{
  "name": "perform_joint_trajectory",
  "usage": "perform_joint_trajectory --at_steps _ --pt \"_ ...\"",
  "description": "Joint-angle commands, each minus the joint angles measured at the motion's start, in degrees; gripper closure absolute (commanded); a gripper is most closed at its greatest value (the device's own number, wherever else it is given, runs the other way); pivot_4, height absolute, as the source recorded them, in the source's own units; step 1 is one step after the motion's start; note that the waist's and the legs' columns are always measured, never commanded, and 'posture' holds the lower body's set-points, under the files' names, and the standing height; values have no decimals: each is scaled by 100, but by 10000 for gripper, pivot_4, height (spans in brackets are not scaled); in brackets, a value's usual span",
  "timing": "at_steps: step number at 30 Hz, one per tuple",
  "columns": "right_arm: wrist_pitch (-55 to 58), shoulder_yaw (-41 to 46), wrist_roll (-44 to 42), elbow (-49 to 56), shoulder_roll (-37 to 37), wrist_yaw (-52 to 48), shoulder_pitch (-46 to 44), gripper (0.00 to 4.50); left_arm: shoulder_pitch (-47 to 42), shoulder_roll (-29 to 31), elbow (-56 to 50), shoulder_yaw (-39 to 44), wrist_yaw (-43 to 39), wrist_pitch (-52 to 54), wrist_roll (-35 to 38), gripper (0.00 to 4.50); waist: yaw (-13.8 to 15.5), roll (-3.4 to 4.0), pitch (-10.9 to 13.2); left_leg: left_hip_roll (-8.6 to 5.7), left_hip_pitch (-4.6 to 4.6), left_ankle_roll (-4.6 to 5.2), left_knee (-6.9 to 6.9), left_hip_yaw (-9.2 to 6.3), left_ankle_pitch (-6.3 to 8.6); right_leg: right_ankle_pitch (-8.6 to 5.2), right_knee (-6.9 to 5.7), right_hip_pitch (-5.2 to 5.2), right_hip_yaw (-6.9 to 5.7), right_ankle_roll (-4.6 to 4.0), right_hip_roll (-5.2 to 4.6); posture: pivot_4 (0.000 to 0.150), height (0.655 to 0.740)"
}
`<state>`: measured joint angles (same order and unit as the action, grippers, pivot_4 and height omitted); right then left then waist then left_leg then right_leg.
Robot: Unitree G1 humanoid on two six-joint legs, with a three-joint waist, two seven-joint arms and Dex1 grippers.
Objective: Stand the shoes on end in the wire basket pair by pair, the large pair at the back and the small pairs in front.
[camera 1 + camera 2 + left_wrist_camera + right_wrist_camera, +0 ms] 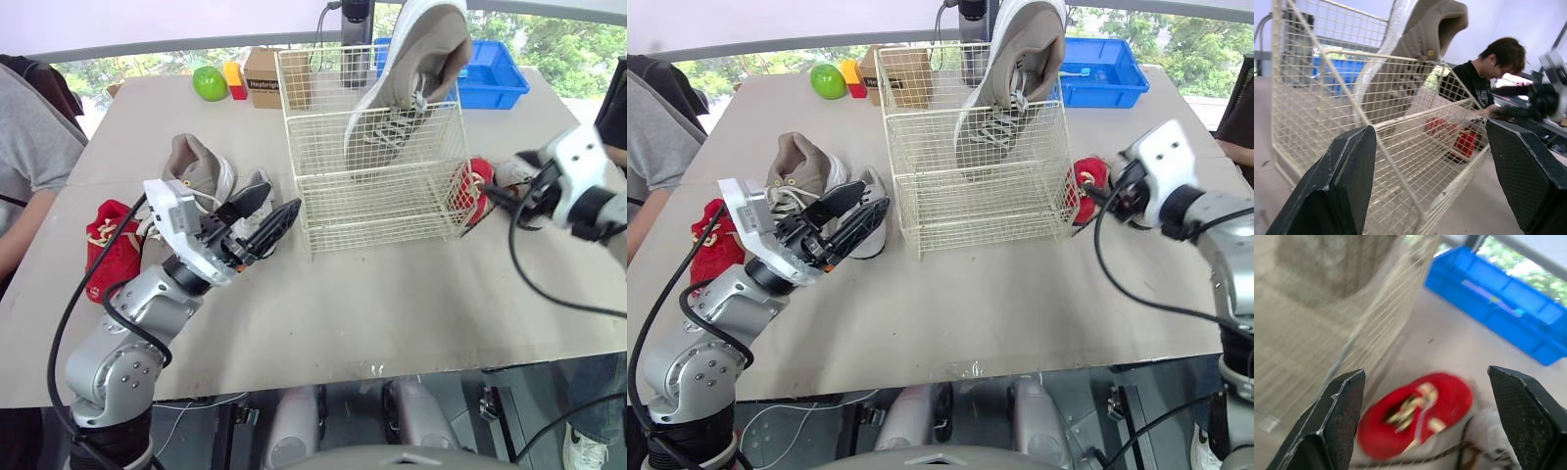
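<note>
A cream wire basket [377,196] stands mid-table with one large beige shoe [411,78] on end inside it at the back. Its mate [191,162] lies on the table to the left. My left gripper [284,197] hovers open left of the basket's front corner, above a small grey shoe [257,191]; in the left wrist view its fingers [1347,181] frame the basket [1400,147]. A small red shoe [110,240] lies far left. Another red shoe [1410,416] lies just right of the basket, with my open right gripper [1425,374] above it and apart from it.
A blue bin [495,73], a cardboard box [265,76], a green apple [209,83] and a red and yellow block [235,80] line the far edge. One person [29,166] sits at the left and another [1488,68] at the right.
</note>
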<state>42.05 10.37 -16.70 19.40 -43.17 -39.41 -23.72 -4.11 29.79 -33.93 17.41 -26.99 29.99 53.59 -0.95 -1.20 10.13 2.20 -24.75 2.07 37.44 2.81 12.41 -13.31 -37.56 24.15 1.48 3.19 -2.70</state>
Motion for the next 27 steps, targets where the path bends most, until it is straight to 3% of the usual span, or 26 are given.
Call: perform_joint_trajectory --at_steps 1,8,13,16,18,23,27 --pt "-62 -193 -400 598 71 -271 54 6788 -22 103 39 326 55 -60 98 6818 -12 0 0 0 2 0 0 1 0 0 -1 0 3 0 1 1500 7400" --pt "-102 52 -512 821 160 -83 293 6788 -36 858 1010 1355 -28 153 133 6818 19 -1 1 4 1 -1 0 -1 0 -3 -2 2 -2 -5 4 1500 7400" --pt "-362 821 -2336 1752 20 -1466 792 6788 -90 2000 2290 1772 31 988 -224 6818 69 -10 5 2 -6 -1 0 -3 0 -3 14 -2 -11 -5 -3 1500 7400" --pt "-238 571 -3224 2109 204 -1496 521 6788 -135 2555 2735 1784 -37 1463 -347 6818 -23 -13 8 17 4 0 -7 -4 1 -3 13 -2 -14 -3 1 1500 7400" --pt "-286 184 -3328 2197 353 -1427 305 6788 -336 2790 3139 1910 16 1972 -188 6818 -18 -17 8 34 9 -1 -8 -4 1 -3 10 -5 -19 -3 -1 1500 7400" --pt "-495 -429 -3248 2204 603 -1367 6 6788 -891 3505 3933 1396 -640 2524 -415 6818 39 -34 10 31 -1 -4 -4 -6 -1 -2 9 2 -31 -7 -10 1500 7400" --pt "-828 -849 -2811 2191 681 -1372 124 6788 -2340 3723 5324 21 -1456 2240 -1294 6818 147 -39 6 5 -3 -5 -5 -2 -1 -3 13 -1 -42 -6 -33 1500 7400"
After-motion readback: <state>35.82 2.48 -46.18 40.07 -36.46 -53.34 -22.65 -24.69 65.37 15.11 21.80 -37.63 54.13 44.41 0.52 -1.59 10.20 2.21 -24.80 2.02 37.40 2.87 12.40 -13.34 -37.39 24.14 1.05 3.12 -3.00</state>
